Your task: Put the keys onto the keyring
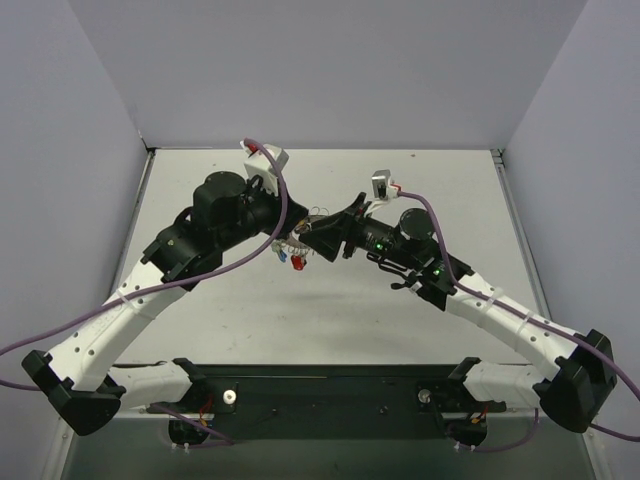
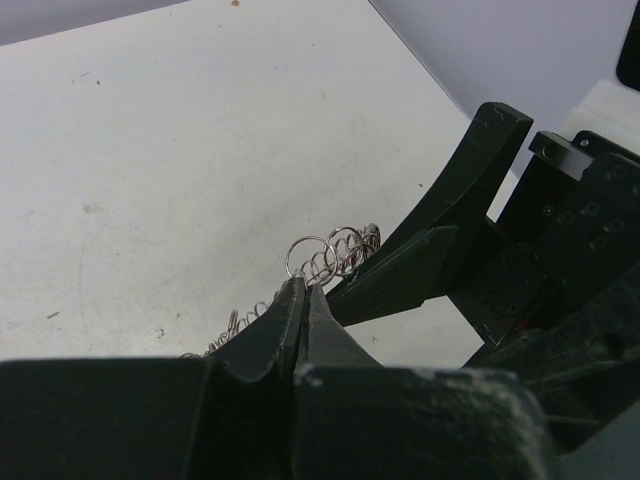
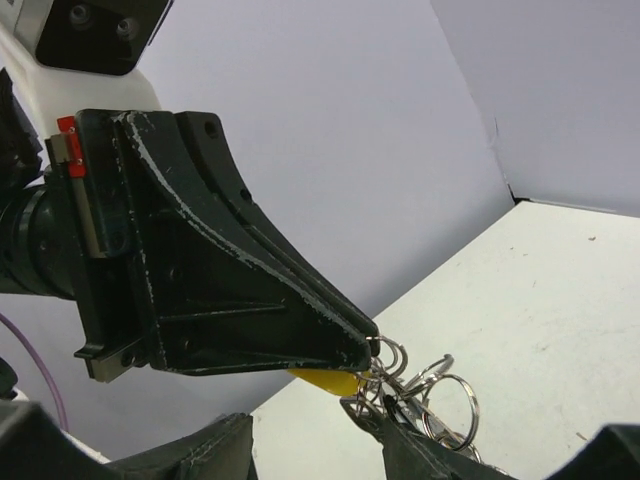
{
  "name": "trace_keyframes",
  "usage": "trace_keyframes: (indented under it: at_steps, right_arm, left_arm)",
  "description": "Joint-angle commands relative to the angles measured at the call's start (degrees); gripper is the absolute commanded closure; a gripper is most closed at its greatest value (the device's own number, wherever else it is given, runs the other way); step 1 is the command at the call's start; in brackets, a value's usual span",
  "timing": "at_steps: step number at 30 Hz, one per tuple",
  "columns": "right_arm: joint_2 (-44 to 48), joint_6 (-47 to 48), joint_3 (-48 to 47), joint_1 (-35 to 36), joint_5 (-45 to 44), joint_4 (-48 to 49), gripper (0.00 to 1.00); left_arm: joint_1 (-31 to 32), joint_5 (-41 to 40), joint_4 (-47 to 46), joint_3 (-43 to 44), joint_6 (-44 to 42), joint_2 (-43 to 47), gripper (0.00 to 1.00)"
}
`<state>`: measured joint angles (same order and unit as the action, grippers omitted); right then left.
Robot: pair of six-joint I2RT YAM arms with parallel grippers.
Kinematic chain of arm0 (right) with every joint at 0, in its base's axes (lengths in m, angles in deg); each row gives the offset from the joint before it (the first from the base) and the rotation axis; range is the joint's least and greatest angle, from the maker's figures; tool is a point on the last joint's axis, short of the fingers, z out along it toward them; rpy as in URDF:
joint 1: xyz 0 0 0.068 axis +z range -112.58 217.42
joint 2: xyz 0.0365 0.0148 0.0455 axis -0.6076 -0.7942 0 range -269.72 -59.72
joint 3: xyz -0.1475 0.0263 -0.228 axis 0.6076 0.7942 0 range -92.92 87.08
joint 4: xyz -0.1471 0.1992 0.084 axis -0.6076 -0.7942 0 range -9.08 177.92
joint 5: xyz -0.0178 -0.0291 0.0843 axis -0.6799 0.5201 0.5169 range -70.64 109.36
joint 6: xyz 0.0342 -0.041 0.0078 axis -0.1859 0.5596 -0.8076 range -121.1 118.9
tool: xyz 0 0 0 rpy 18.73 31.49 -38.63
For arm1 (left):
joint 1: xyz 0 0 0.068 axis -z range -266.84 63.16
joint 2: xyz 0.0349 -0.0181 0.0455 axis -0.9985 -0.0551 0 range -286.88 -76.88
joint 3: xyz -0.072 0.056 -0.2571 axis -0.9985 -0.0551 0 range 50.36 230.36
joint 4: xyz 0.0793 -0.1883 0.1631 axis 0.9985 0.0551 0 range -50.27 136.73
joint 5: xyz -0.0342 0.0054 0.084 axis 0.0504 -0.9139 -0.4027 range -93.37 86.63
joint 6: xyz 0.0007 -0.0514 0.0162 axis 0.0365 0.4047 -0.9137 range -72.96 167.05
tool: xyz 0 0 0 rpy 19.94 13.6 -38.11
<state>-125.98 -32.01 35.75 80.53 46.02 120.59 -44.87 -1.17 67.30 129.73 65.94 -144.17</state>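
Observation:
The keyring (image 2: 330, 255), a silvery loop of coiled wire, hangs above the table, and my left gripper (image 2: 303, 292) is shut on its coil. In the top view, keys with a red head (image 1: 284, 257) and a blue head (image 1: 298, 262) dangle below the left gripper (image 1: 296, 236). In the right wrist view, a yellow key head (image 3: 325, 380) and a cluster of small split rings (image 3: 450, 405) hang at the left gripper's tip. My right gripper (image 3: 310, 450) faces that tip with its jaws apart. One of its fingers (image 3: 425, 455) sits against the rings; the other stands well clear.
Both arms meet above the middle of the white table (image 1: 330, 320), which is walled at the back and at both sides. Purple cables (image 1: 280, 200) loop off each wrist. The arm bases stand along the black bar (image 1: 320, 385) at the near edge.

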Motion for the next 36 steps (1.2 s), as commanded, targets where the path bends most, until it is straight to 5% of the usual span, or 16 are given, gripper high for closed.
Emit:
trace_keyframes:
  at_steps: [1,8,19,26,36]
  right_arm:
    - [-0.89,-0.11,-2.11,-0.40,-2.22,3.81,0.48]
    - [-0.89,0.95,-2.55,-0.31,-5.20,2.58,0.51]
    - [-1.86,-0.11,-2.99,-0.22,-6.26,3.63,0.71]
    - [-2.21,-1.07,-2.72,-0.22,-6.88,4.86,1.00]
    - [-0.63,0.24,-2.02,-0.13,-7.05,2.94,1.00]
  left_arm:
    - [0.39,1.58,-6.57,0.43,1.67,2.07,1.00]
    - [0.39,2.73,-7.09,0.34,2.11,1.81,1.00]
    - [0.39,4.22,-7.53,-0.18,2.64,1.63,1.00]
    - [0.30,4.22,-7.53,-0.62,2.90,1.98,1.00]
    - [0.39,1.59,-6.57,-0.01,1.67,2.77,1.00]
